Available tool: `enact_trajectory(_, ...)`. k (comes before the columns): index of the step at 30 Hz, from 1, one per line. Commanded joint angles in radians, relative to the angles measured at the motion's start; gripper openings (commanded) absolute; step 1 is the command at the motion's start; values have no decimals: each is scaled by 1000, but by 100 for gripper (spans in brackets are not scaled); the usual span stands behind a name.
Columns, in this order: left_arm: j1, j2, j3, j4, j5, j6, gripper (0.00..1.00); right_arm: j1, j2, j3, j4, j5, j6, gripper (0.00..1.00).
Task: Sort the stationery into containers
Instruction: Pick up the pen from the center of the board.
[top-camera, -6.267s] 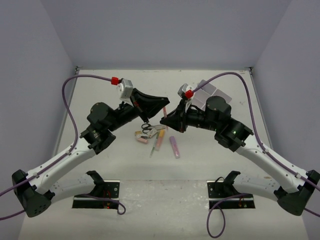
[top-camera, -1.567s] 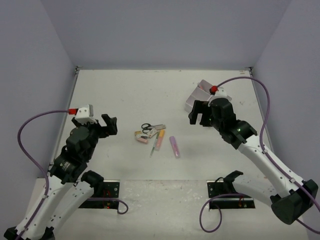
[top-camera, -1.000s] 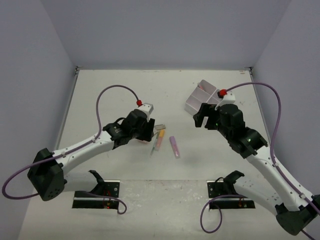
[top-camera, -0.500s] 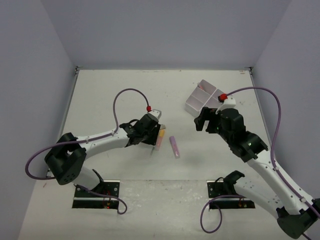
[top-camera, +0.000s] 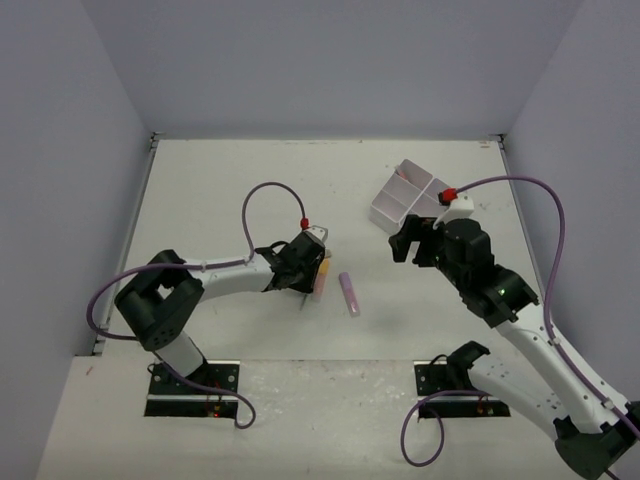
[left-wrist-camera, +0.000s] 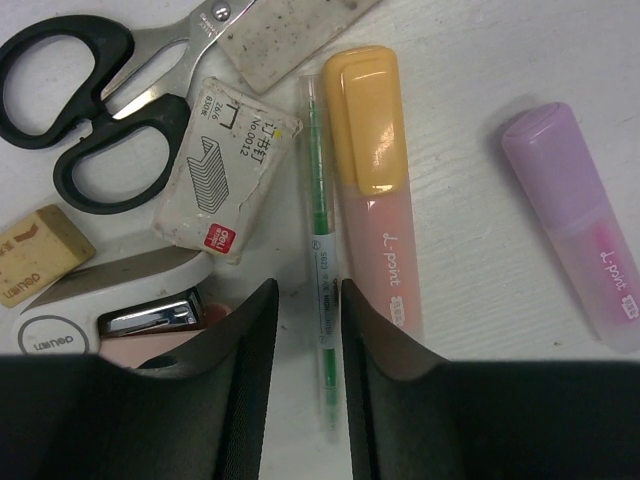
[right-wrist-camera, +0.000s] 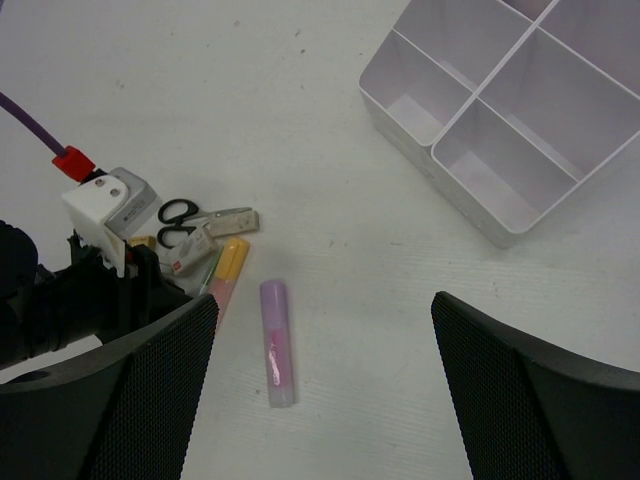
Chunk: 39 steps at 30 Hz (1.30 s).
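Observation:
The stationery lies in a cluster mid-table: black-handled scissors (left-wrist-camera: 80, 110), a staples box (left-wrist-camera: 225, 165), a tan eraser (left-wrist-camera: 35, 255), a white stapler (left-wrist-camera: 110, 300), an orange marker (left-wrist-camera: 372, 180) and a thin green pen (left-wrist-camera: 318, 200). A purple marker (left-wrist-camera: 575, 235) lies apart to the right. My left gripper (left-wrist-camera: 308, 300) is low over the pile (top-camera: 303, 272), its jaws narrowly apart astride the pen's lower end, a gap showing on the pen's left. My right gripper (right-wrist-camera: 323, 300) hangs wide open and empty, high between the purple marker (right-wrist-camera: 277, 342) and the white four-compartment container (right-wrist-camera: 425, 150).
The container (top-camera: 385, 215) sits at the back right, tilted diagonally, a small reddish item in its back-left compartment. A worn grey block (left-wrist-camera: 290, 35) lies by the scissor blades. The left arm's purple cable (top-camera: 262, 195) loops above the cluster.
The left arm has reached further right and settled onto the cluster, and its jaws have opened slightly around the green pen. The right arm has moved right and down and opened its jaws.

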Motion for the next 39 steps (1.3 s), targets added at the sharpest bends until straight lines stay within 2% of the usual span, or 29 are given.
enact_trajectory(1,-12,19,33,42,-7,-19,30,1,-16,-4,39,-14,-16,90)
enact_trajectory(8,-39,59,37,-8,-43,-16,21,1,-18,-6,46,-24,-20,90)
enact_trajectory(16,-63,86,23,-50,-46,-6,20,1,-30,-9,55,-30,-23,90)
enact_trajectory(18,-67,74,8,-56,-54,-8,6,1,-31,-12,57,-30,-22,90)
enact_trajectory(20,-69,53,-3,-61,-63,-12,0,1,-35,-13,59,-30,-22,90)
enact_trajectory(24,-69,-29,-5,-84,-78,-17,0,1,-49,-15,61,-37,-22,91)
enact_trajectory(29,-70,-190,-8,-97,-105,-20,0,1,-115,-42,116,-97,-39,99)
enact_trajectory(35,-71,-387,-12,-87,-98,2,0,1,-138,-52,141,-164,-49,99)
enact_trajectory(39,-72,-533,-41,-27,-41,32,0,1,-125,-37,139,-205,-46,99)
